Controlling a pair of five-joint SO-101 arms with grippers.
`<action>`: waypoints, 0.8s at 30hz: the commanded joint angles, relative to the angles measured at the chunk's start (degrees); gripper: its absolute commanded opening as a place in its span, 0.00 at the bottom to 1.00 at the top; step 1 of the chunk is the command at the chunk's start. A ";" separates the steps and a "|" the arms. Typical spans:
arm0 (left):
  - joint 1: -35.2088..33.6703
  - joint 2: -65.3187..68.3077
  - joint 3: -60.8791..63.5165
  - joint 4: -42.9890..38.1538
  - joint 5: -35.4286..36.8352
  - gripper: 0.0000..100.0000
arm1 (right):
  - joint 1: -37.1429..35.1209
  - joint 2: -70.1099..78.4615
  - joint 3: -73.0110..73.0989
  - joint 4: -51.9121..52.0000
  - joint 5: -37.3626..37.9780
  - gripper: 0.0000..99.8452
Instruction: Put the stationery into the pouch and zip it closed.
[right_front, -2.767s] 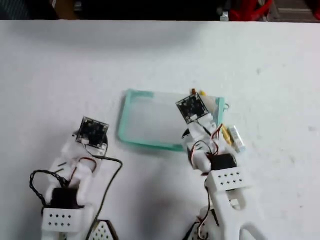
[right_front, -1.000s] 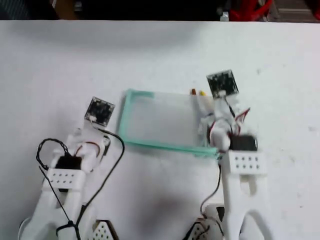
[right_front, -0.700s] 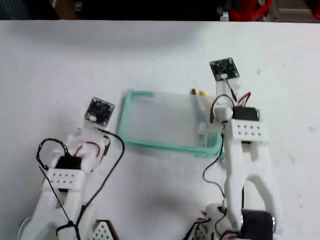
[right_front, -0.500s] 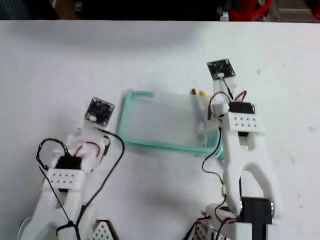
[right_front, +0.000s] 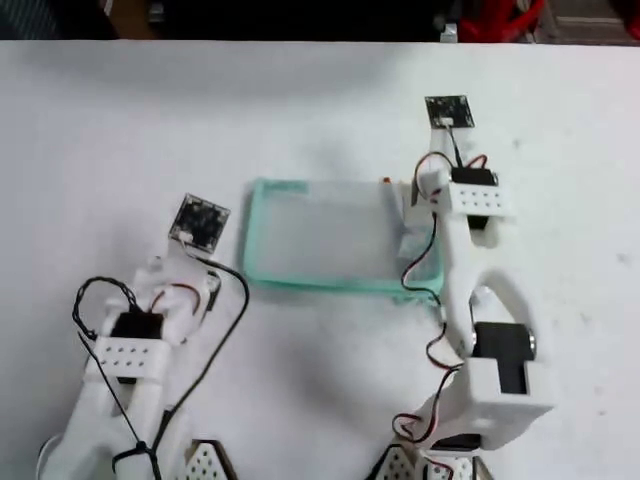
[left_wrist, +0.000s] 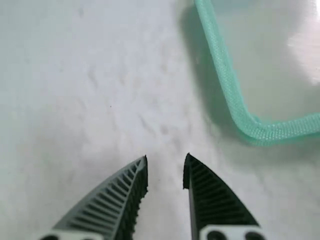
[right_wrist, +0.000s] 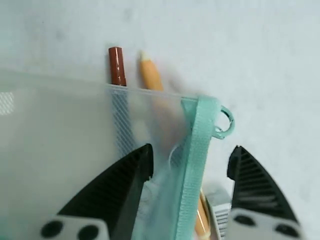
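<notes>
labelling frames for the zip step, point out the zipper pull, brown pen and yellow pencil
zipper pull (right_wrist: 230, 119): right wrist view, rim of its teal ring
brown pen (right_wrist: 116, 65): right wrist view, exposed end
yellow pencil (right_wrist: 150, 75): right wrist view, exposed tip

A robotics lab bench, it seems: a plain white table (right_front: 300, 100) bears two small robot arms (right_front: 125, 365) with exposed wiring (right_front: 222, 335)

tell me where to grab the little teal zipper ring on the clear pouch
Pinch the small teal ring-shaped zipper pull itself, probably coming from the bare white table side rather than across the clear plastic pouch with teal mesh edging. The ring sticks out past the pouch's corner, so its rim is free there. The open right hand straddles the teal edge beside it.
</notes>
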 joint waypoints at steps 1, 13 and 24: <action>0.66 -0.22 -1.85 -1.23 -0.53 0.14 | -1.98 0.84 -1.93 -0.22 -0.26 0.23; 0.66 -0.22 -1.85 -1.32 -0.53 0.14 | -4.09 0.40 -2.02 2.77 -0.18 0.02; 0.66 -0.22 -1.76 -1.32 -0.53 0.14 | -13.23 -17.36 -1.58 16.40 -0.09 0.02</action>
